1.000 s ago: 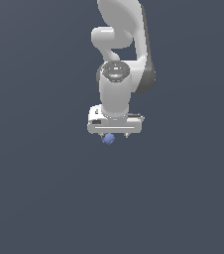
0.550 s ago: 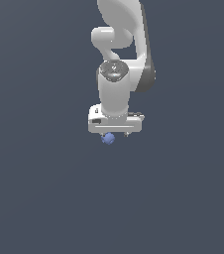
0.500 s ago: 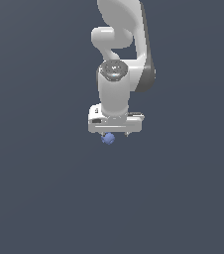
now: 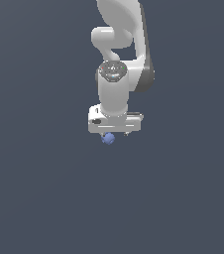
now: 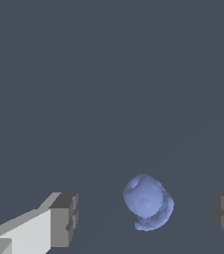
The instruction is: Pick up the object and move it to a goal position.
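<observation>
The small blue-violet ball (image 4: 108, 139) sits just under the white gripper (image 4: 115, 134) in the exterior view. In the wrist view the ball (image 5: 146, 201) lies between the two grey-tipped fingers (image 5: 64, 219), with a clear gap on each side. The gripper (image 5: 146, 218) is open and neither finger touches the ball. The white arm rises above the gripper in the exterior view.
A plain dark grey surface (image 4: 44, 198) fills the scene all around. No other objects show in either view.
</observation>
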Controlling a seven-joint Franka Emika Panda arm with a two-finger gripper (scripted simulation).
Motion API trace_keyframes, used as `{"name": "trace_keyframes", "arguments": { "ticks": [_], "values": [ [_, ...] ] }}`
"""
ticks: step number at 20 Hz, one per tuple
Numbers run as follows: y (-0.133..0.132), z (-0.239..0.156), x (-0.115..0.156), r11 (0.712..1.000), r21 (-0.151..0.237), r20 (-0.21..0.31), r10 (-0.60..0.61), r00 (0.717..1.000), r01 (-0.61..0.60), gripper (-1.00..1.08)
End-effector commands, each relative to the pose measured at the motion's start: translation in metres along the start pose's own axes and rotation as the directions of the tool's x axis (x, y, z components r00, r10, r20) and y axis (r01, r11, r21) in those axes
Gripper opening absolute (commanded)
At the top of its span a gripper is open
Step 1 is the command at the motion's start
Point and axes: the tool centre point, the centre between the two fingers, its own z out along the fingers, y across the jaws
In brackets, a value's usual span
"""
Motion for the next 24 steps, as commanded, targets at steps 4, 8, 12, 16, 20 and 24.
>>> {"name": "trace_keyframes", "arguments": {
  "ticks": [4,8,12,16,20,24],
  "values": [
    [0.004,0.007,-0.005,0.998,-0.004,-0.002,-0.062,0.998,0.062,1.00],
    [0.009,0.016,-0.011,0.991,-0.009,-0.005,-0.132,0.991,0.132,1.00],
    [0.014,0.026,-0.020,0.975,-0.016,-0.007,-0.222,0.975,0.222,1.00],
    [0.019,0.037,-0.030,0.947,-0.023,-0.008,-0.322,0.947,0.322,1.00],
    [0.024,0.048,-0.040,0.908,-0.029,-0.009,-0.419,0.908,0.419,1.00],
    [0.028,0.057,-0.050,0.863,-0.035,-0.008,-0.505,0.863,0.504,1.00]
  ]
}}
